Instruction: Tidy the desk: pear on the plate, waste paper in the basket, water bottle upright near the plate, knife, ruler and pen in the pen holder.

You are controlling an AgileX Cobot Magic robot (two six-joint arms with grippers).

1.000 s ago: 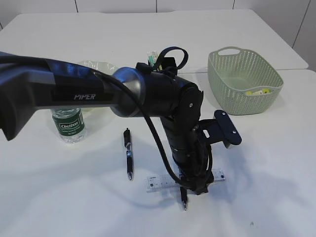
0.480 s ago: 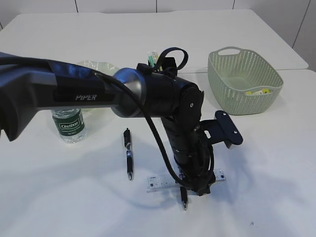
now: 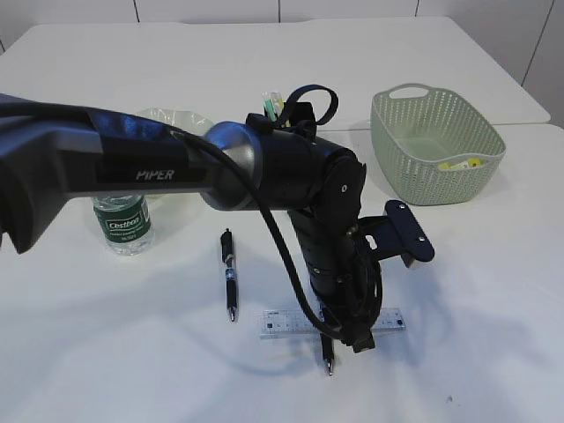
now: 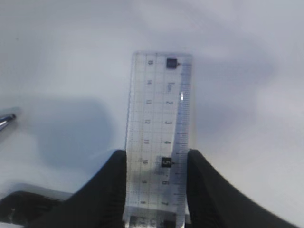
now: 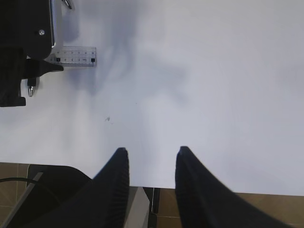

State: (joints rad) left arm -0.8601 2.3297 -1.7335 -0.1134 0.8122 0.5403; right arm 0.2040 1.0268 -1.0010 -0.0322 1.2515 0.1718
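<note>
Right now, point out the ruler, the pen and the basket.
ruler (image 4: 159, 137), left wrist view, middle of the clear strip.
pen (image 3: 230, 275), exterior view, mid-barrel.
basket (image 3: 398, 145), exterior view, perforated front wall.

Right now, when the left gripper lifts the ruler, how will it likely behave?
The ruler is thin, clear plastic lying flat, so probably light and fairly stiff. Its smooth edges sit between the left gripper fingers, so it may slip or pivot.
</note>
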